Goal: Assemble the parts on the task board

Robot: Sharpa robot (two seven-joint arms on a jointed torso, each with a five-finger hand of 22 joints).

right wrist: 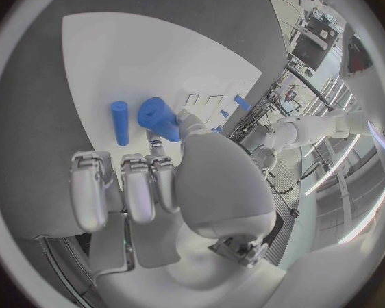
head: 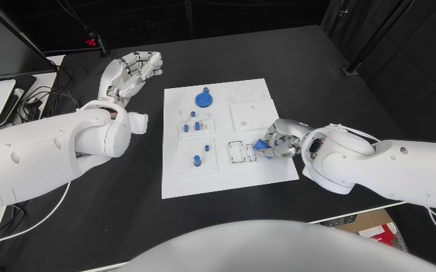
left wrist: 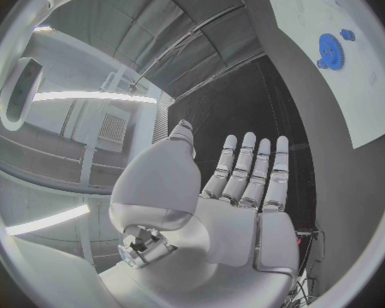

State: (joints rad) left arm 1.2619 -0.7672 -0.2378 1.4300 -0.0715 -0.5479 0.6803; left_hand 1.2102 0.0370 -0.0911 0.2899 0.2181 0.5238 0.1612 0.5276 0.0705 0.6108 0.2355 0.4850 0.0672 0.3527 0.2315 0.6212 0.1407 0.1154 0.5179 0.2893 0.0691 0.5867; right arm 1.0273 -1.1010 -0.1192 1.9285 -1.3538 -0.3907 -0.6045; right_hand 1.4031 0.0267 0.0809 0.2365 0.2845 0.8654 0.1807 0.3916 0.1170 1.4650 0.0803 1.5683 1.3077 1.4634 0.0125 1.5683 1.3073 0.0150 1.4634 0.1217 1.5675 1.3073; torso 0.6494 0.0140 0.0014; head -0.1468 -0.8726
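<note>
Right silver hand (head: 280,140) pinching a short blue cylinder part (right wrist: 161,118) over the white rectangular task board (head: 222,177).

In the head view that cylinder is mostly hidden behind the fingers at the board's right edge; beside it a slim blue peg (right wrist: 120,122) lies flat. The blue toothed gear (head: 205,99) sits near the board's far end, small blue pegs (head: 191,126) standing mid-board. The left silver hand (head: 133,70) hovers over black table (head: 300,58), fingers straight, close together, holding nothing.
</note>
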